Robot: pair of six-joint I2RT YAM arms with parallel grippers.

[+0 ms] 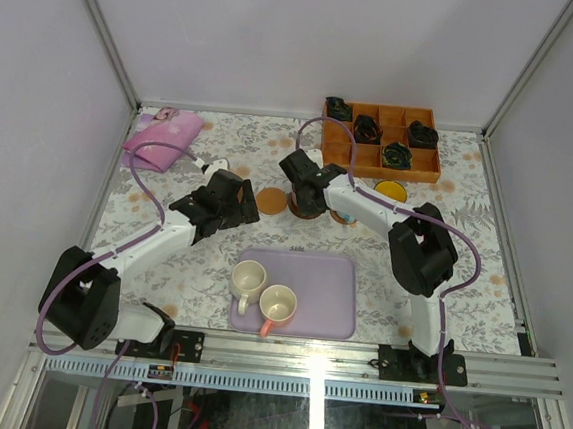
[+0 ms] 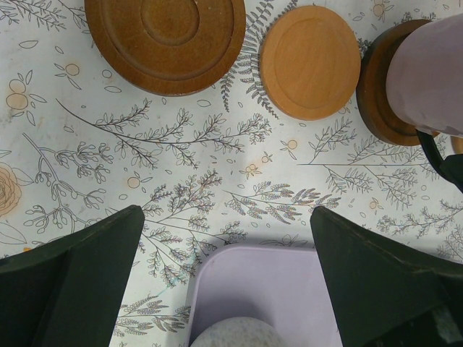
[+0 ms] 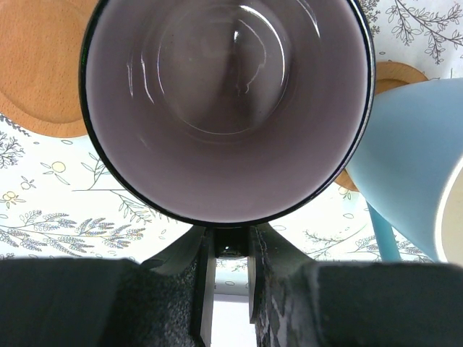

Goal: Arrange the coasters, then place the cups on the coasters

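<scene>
Found mauve cup [image 3: 228, 108] pinched at its near side in right gripper [image 3: 230, 249], directly over a dark coaster [image 2: 377, 87], just right of a bare tan coaster [image 2: 309, 61]. Couldn't tell whether seated or just above it. Saw pale blue cup [image 3: 412, 159] right beside it, already on a lighter coaster [image 3: 398, 72]. Spotted a second dark coaster [image 2: 166, 36] left of the tan one, also bare. Noted left gripper [image 2: 226, 238] spread wide, holding nothing, hanging beyond the far edge of lilac tray [image 2: 275, 289]. Counted two cups left on that tray: cream cup [image 1: 249, 275] and cream cup with pink handle [image 1: 279, 302]. Found yellow cup [image 1: 391, 192] beyond the right arm, near the wooden box [image 1: 426, 170]; couldn't make out a coaster under it. Judged the job roughly halfway, with coasters apparently laid out, one cup done, one nearly, three to go.
</scene>
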